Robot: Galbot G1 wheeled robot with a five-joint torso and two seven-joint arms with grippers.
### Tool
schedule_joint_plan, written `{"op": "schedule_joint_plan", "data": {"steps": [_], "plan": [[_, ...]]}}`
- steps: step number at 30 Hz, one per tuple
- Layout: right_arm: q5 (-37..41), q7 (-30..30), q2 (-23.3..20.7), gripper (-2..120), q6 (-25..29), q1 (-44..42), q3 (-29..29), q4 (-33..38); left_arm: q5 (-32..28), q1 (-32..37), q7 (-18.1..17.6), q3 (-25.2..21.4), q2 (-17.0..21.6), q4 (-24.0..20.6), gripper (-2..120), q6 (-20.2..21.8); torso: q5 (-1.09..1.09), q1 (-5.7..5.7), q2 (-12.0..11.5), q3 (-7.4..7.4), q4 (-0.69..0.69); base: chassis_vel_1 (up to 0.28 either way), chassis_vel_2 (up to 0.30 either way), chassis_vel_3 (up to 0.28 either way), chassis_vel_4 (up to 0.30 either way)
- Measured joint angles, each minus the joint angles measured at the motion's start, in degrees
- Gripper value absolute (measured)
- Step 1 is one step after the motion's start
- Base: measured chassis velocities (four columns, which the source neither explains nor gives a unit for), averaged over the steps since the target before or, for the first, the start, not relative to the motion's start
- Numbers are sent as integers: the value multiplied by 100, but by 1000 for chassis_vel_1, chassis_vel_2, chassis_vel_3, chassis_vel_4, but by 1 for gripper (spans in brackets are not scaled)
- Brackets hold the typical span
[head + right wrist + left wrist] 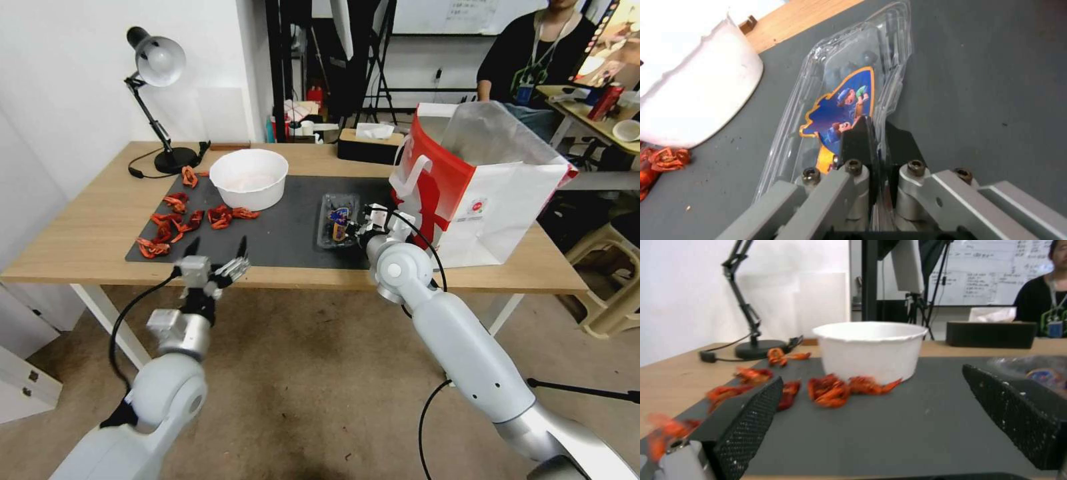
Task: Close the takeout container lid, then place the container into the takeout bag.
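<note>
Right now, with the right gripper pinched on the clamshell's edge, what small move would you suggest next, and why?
Probably lift the takeout container slightly off the mat: the right gripper is shut on its rim, its lid looks closed, and the takeout bag stands open beside it. The left gripper is open and moving.

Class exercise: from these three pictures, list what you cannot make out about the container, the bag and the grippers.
- Takeout container: in the right wrist view the right gripper, shut on its edge, hides whether the lid is latched.
- Takeout bag: head view; its walls hide the inside.
- Left gripper: open above the table's near edge.
</note>
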Motion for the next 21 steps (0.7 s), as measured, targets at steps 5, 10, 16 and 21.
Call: {"op": "schedule_joint_plan", "data": {"steps": [5, 10, 16, 21], "plan": [[-7, -12, -3, 0, 6, -1, 1, 0, 154, 473, 1, -139, 3, 4, 100, -299, 1, 0, 0, 0, 0, 0, 0, 0, 0], [-7, -16, -25, 0, 8, -1, -1, 13, 282, 750, 8, -155, -50, 83, 100, -489, 1, 0, 0, 0, -1, 0, 0, 0, 0], [65, -28, -82, 0, 13, 20, -1, 126, 347, 884, 37, -137, -88, 214, 100, -602, 1, 1, 0, 0, -1, 0, 0, 0, 0], [219, -24, -152, 0, 7, 68, 59, 403, 350, 890, 43, -139, -80, 239, 100, -602, 1, 1, 0, 0, -1, 0, 0, 0, 0]]}}
